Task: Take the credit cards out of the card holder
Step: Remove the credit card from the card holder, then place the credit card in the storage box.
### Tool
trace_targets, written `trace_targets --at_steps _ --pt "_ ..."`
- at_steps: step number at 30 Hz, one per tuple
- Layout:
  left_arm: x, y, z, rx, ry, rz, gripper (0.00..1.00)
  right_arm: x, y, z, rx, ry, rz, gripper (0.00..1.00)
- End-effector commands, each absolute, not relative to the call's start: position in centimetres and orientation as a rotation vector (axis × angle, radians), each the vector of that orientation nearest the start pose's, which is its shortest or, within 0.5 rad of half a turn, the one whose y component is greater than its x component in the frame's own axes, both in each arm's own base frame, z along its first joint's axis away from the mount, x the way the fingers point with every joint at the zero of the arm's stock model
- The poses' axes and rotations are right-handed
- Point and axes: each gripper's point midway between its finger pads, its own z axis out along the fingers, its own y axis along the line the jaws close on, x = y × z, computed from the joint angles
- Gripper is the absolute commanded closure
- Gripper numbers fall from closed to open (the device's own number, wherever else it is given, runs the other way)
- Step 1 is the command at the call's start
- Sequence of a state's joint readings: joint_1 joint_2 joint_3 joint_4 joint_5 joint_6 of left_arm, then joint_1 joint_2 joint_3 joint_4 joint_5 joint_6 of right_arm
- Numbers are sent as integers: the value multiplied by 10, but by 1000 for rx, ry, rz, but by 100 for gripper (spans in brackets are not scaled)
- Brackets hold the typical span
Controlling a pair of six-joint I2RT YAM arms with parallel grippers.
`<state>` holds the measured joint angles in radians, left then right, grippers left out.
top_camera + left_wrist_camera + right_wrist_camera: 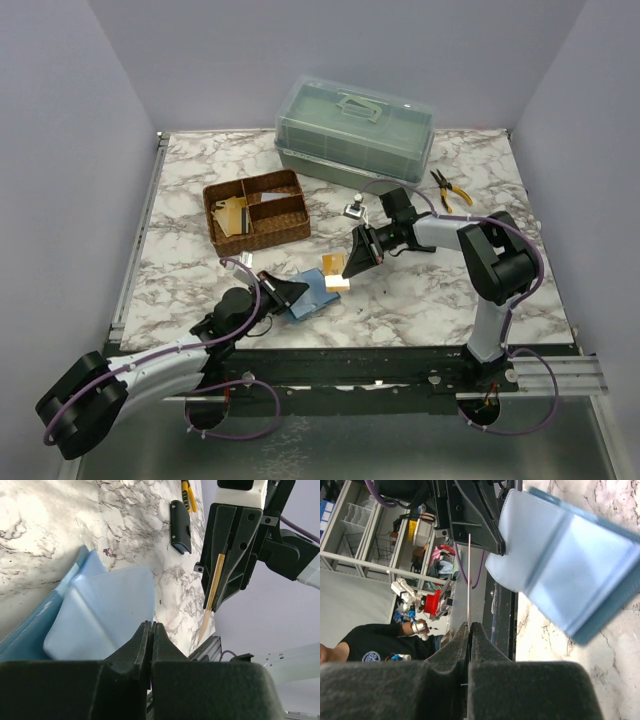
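The brown woven basket (272,240) holds tan cards (232,215); my left gripper (151,625) pinches the teal-blue folding card holder (105,610), my right gripper (470,625) a tan-orange credit card (469,580) pointing lengthwise toward it.

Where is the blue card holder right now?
Top view: the teal-blue folding card holder sits open at the marble table's near centre, pinched by the left gripper, just in front of the thin tan card held by the right gripper.

The card holder (100,615) looks like smooth, matt blue faux leather. The credit card (214,587) is thin tan plastic. The table (420,295) top is marble-patterned, faintly glossy. The basket (270,240) is woven wicker; the storage box (355,125) translucent green plastic.
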<state>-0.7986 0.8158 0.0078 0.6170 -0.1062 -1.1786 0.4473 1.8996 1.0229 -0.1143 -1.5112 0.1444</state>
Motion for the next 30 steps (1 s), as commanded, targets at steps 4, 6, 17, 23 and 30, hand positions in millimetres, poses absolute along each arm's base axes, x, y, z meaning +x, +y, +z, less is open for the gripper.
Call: trace_targets --at_steps 4,6,17,23,30 --pt "189 -217 77 -482 1983 -1220 100 212 295 122 -948 2055 2136 100" --pt "190 -219 78 -480 1985 -1225 100 212 295 125 -958 2037 2144 100" --pt "197 -234 66 -486 2074 -1194 100 212 292 135 -996 1960 2152 100" --pt "203 -258 59 -434 2141 -1224 87 212 291 135 -1000 1955 2149 100" --pt "204 -260 81 -400 2074 -1278 48 212 291 135 -999 1952 2153 100"
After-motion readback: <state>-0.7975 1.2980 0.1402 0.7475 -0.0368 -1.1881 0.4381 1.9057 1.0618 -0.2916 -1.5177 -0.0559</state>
